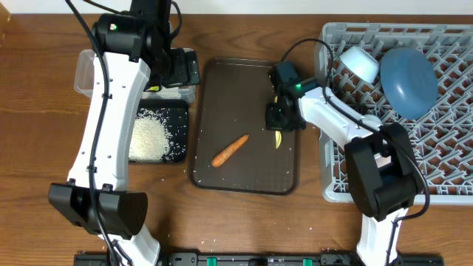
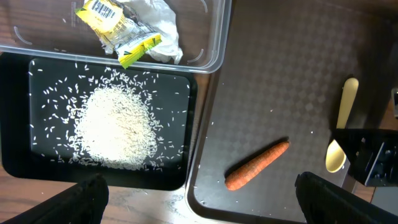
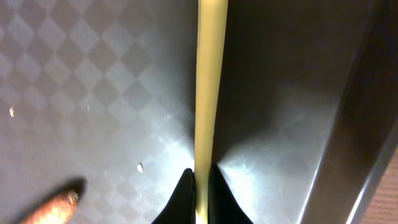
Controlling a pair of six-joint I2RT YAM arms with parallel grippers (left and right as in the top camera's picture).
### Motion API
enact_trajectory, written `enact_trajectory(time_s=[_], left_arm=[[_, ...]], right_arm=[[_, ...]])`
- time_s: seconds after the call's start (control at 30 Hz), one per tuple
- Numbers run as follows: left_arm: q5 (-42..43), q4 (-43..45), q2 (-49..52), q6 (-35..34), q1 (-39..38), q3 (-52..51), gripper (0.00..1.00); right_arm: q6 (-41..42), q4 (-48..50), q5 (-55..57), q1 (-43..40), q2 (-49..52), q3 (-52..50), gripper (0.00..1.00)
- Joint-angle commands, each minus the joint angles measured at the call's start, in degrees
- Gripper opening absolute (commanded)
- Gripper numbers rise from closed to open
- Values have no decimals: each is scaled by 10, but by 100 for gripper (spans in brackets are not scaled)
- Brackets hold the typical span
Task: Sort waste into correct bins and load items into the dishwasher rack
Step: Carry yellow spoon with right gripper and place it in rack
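My right gripper (image 1: 279,127) is shut on the yellow spoon (image 3: 207,93), which lies on the dark brown serving tray (image 1: 222,174); the spoon also shows in the left wrist view (image 2: 341,127). The orange carrot (image 1: 230,150) lies mid-tray, also in the left wrist view (image 2: 257,164). My left gripper (image 2: 199,202) is open and empty, high over the bins. White rice (image 2: 115,127) is heaped in the black tray (image 1: 177,114). Paper and yellow wrapper (image 2: 127,28) sit in the clear tub (image 1: 83,74). The blue plate (image 1: 408,80) and white bowl (image 1: 360,61) stand in the grey rack (image 1: 443,174).
Loose rice grains (image 2: 171,199) are scattered on the wood table beside the black tray and on the serving tray. My left arm's white link (image 1: 111,125) crosses over the clear tub. The cups are not in view.
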Motion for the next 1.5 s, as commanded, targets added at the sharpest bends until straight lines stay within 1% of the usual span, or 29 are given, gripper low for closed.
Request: enact_trajectory(time_s=[0.0, 0.13, 0.23, 0.37, 0.53, 0.67, 0.73, 0.8, 0.9, 1.07, 1.27, 1.3, 1.33, 1.4, 1.47], left_arm=[[-3, -2, 1, -3, 0, 1, 99], [-3, -2, 1, -3, 0, 1, 99], [-3, -2, 1, -3, 0, 1, 99], [-3, -2, 1, -3, 0, 1, 99], [-3, -2, 1, -3, 0, 1, 99], [-3, -2, 1, -3, 0, 1, 99], [-3, -2, 1, -3, 0, 1, 99], [-3, -2, 1, -3, 0, 1, 99], [-3, -2, 1, -3, 0, 1, 99], [-3, -2, 1, -3, 0, 1, 99], [-3, -2, 1, -3, 0, 1, 99], [-3, -2, 1, -3, 0, 1, 99], [-3, -2, 1, -3, 0, 1, 98], [-3, -2, 1, -3, 0, 1, 99], [-3, -2, 1, -3, 0, 1, 99]], right_arm=[[-36, -14, -13, -1, -1, 20, 2], [-52, -29, -13, -1, -2, 24, 1], [-67, -39, -13, -2, -23, 38, 1], [-84, -56, -6, -7, -87, 63, 1], [-92, -94, 37, -43, -193, 74, 1], [-172, -118, 52, -87, -240, 73, 1], [-218, -125, 60, -108, -244, 73, 1], [-236, -131, 79, -125, -241, 69, 1], [-240, -125, 100, -147, -236, 52, 1], [-274, -107, 99, -176, -219, 13, 1], [-280, -80, 97, -189, -210, -35, 1], [-280, -78, 94, -189, -210, -38, 3], [-280, -78, 88, -189, -210, -39, 13], [-280, -77, 77, -189, -210, -39, 28], [-280, -76, 73, -189, -210, -39, 30]])
